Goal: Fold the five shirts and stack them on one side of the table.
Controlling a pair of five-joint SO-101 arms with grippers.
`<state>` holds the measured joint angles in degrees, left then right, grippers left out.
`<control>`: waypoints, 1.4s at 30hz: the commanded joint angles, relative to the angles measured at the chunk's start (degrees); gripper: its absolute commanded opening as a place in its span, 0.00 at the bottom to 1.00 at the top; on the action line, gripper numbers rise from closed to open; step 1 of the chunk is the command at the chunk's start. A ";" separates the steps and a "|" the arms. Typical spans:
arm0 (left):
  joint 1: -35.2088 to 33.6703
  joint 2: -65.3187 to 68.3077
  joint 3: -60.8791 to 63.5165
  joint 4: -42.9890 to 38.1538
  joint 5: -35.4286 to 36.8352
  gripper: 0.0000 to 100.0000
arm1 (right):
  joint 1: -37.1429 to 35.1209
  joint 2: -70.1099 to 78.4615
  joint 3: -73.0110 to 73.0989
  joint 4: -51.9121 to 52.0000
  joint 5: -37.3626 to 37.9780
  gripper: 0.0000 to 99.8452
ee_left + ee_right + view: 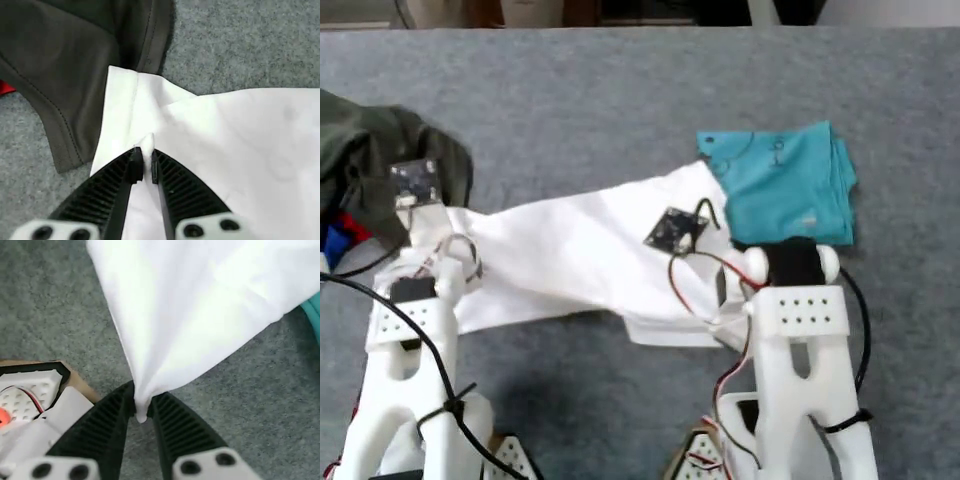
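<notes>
On the left gripper [144,167], jaws almost closed, only a thin slit between the ribbed black tips, and in that slit a small raised pinch of the white shirt [225,140]. Straight ahead of these tips, a folded-over edge of the same cloth; just past that edge, and touching it, the dark green shirt [65,65], spread wide to one side of the jaws. At the far border of the dark cloth, a red sliver [5,89], too little of it to name. On the right gripper [142,410], jaws likewise almost closed, holding a gathered corner of the white shirt, with the very end of the corner poking back between the jaws toward the wrist. Ahead of these tips, the cloth fanning out wide over the grey table cover [60,315]. Far ahead and off to one side of the jaws, a thin strip of the teal shirt [315,315]. Close beside one jaw, near its base, a white perforated plate [25,390] with a red wire. From the high view, the white shirt pulled into a long band between the two pairs of jaws, across the middle of the table. Just beyond the right jaws, the teal shirt folded flat, one end of the white band touching its left edge. Beyond the left jaws, the dark green shirt in a loose heap.
</notes>
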<state>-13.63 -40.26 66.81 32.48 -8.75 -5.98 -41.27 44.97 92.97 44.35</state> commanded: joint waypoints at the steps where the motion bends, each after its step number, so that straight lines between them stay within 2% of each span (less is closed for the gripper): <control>1: 2.20 -1.27 1.14 -0.09 -0.62 0.02 | -0.66 -1.01 0.22 -0.88 0.44 0.00; 20: 1.23 -0.66 -1.58 -1.93 -0.26 0.02 | -1.27 -1.01 -1.36 1.23 0.70 0.00; 31: 1.85 3.65 -3.43 -4.75 -0.44 0.02 | -5.93 -1.01 0.40 1.14 -2.11 0.00; 36: 1.67 11.65 -6.77 -3.96 -0.53 0.02 | -4.53 -1.01 5.49 -3.43 -2.11 0.00; 42: 1.58 14.73 -6.68 -2.99 -0.53 0.02 | 2.07 -0.92 8.04 -6.33 1.67 0.00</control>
<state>-12.31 -25.76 62.42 29.14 -8.75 -7.38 -41.27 52.62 87.69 44.00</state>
